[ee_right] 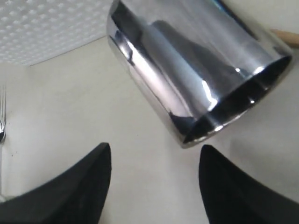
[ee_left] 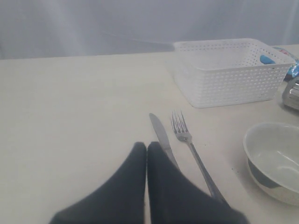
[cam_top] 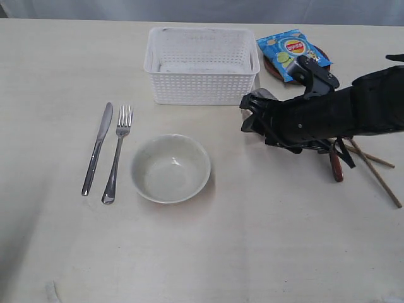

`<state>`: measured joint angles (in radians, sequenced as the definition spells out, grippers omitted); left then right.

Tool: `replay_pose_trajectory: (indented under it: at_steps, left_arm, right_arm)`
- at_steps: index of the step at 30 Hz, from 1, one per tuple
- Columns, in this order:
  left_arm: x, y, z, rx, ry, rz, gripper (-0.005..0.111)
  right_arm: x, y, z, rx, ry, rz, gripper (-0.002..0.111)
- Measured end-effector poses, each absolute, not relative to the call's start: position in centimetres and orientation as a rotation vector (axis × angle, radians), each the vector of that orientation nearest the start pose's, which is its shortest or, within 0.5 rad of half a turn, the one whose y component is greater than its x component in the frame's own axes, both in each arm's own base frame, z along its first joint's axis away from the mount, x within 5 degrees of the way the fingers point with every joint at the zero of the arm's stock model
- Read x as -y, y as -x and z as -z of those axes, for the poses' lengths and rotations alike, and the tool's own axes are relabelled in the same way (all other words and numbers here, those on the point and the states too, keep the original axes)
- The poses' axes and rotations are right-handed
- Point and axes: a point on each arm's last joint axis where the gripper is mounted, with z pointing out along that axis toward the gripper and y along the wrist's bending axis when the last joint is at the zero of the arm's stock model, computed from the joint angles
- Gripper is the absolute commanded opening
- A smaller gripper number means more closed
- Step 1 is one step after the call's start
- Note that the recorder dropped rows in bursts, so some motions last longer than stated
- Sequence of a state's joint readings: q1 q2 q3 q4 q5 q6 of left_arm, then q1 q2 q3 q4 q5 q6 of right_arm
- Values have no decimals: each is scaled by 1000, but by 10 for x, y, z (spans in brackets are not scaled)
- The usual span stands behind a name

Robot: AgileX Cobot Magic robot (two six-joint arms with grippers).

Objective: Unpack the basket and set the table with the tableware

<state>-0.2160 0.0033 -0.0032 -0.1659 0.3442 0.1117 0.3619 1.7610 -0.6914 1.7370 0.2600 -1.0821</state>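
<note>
exterior view: the white basket (cam_top: 202, 66) stands at the far middle of the table (cam_top: 284, 252). nearer and to the left, a knife (cam_top: 98, 148) and fork (cam_top: 118, 151) lie side by side, and the bowl (cam_top: 170, 168) sits just right of the fork. a blue snack bag (cam_top: 293, 53) rests on a brown plate (cam_top: 270, 69) right of the basket. the right gripper (cam_top: 251, 120) is near the basket's front right corner. chopsticks (cam_top: 379, 173) and a red spoon (cam_top: 337, 169) lie partly behind its arm.

left wrist view: the left gripper (ee_left: 147, 149) has its fingers pressed together, empty, high above the table.

right wrist view: the right gripper's fingers are half open. a steel cup (ee_right: 187, 70), tilted, is just past the tips, not between them.
</note>
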Motion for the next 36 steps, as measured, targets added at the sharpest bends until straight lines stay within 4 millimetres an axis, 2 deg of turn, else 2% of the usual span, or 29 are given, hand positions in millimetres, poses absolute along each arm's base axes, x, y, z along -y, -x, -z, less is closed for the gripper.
replay_pose_trajectory:
  at_steps: [6,13,20,27,36]
  left_arm:
    - [16,-51,-183,-1819,-196,235,0]
    - [16,-51,-183,-1819,-196,235,0]
    - [16,-51,-183,-1819,-196,235,0]
    - [16,-51,-183,-1819,-196,235,0]
    - [16,-51,-183,-1819,-196,235,0]
  right_arm:
    - [-133,-287,-125,-2591,-235,-710,53]
    - [-135,-287,-137,-2553,-191,-748,53]
    - [-129,-289,-138,-2541,-222,-654,53]
    - [-117,-293,-135,-2527,-287,-472,53]
    - [-118,-308,-149,-2464,-309,-453,7]
